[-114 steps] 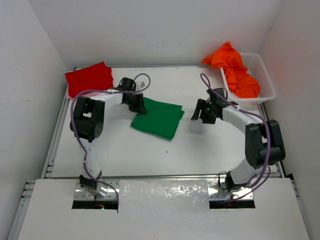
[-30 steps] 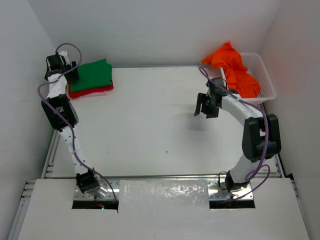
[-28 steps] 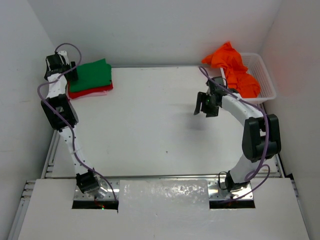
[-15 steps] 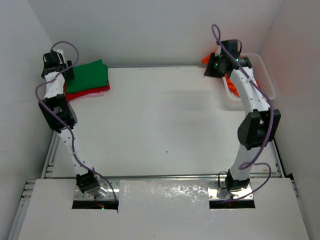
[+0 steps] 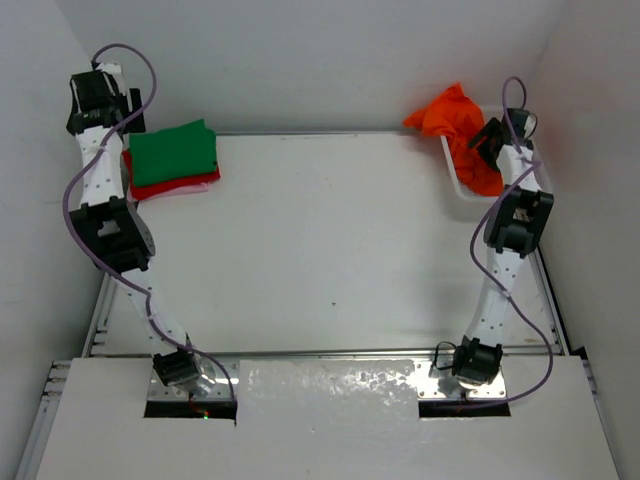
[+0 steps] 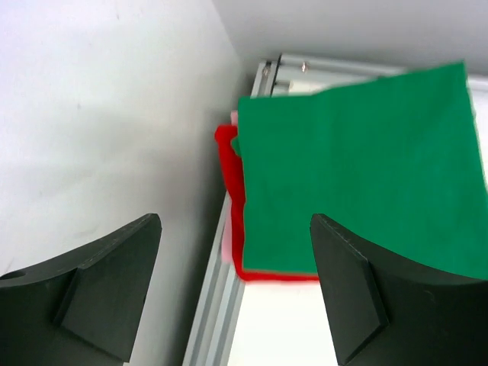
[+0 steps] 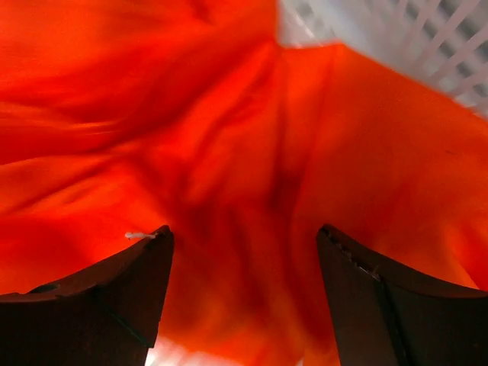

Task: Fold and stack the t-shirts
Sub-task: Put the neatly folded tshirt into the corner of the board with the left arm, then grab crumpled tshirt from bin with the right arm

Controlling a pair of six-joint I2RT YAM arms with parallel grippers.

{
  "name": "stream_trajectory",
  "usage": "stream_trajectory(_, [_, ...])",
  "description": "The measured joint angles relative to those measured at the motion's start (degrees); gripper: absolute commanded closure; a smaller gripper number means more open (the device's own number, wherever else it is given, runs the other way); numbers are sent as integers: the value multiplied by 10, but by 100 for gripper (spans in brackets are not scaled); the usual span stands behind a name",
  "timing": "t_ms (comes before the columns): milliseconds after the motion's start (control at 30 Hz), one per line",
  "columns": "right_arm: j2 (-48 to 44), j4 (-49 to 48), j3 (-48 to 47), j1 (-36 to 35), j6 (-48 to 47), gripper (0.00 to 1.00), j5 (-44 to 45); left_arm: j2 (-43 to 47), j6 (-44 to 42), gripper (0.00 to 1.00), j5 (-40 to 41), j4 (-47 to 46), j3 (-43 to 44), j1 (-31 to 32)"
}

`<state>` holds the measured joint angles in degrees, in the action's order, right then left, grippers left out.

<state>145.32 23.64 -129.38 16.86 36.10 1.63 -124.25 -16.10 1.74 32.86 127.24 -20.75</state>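
Observation:
A folded green t-shirt (image 5: 176, 152) (image 6: 358, 168) lies on top of a folded red t-shirt (image 5: 178, 186) (image 6: 232, 194) at the table's far left corner. A sliver of a pink t-shirt (image 6: 226, 248) shows under them. My left gripper (image 5: 120, 112) (image 6: 236, 229) hangs open and empty above the stack's left edge, by the wall. A crumpled orange t-shirt (image 5: 455, 115) (image 7: 229, 130) spills over the white mesh basket (image 5: 528, 150) at the far right. My right gripper (image 5: 487, 136) (image 7: 244, 236) is open right over the orange cloth, which fills its view.
The left wall (image 6: 91, 114) stands close beside the left fingers. A metal rail (image 6: 217, 313) runs along the table's left edge. Basket mesh (image 7: 435, 30) shows behind the orange cloth. White table surface (image 5: 330, 240) stretches between the two arms.
The green t-shirt went from mid-table onto the red one. The left gripper has since risen away from the stack. The right arm swung from mid-table to the basket, jaws narrowing and reopening.

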Motion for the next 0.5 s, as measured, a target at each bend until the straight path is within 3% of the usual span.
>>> stream_trajectory(100, [62,-35,-8,0,7,23,14,18,-23,22,43,17,-23,29])
stream_trajectory(200, [65,-68,-23,-9,0,26,28,26,-47,22,83,44,-48,63])
stream_trajectory(333, [66,-64,-26,-33,-60,63,74,26,-62,22,99,88,-65,96])
stream_trajectory(367, [66,-62,-25,-38,-79,80,89,26,-64,22,104,98,-66,99])
stream_trajectory(433, [65,-62,-15,-48,-100,98,99,26,-68,22,115,108,-66,101])
stream_trajectory(500, [65,-66,-2,-56,-118,100,104,26,-71,22,126,111,-66,98])
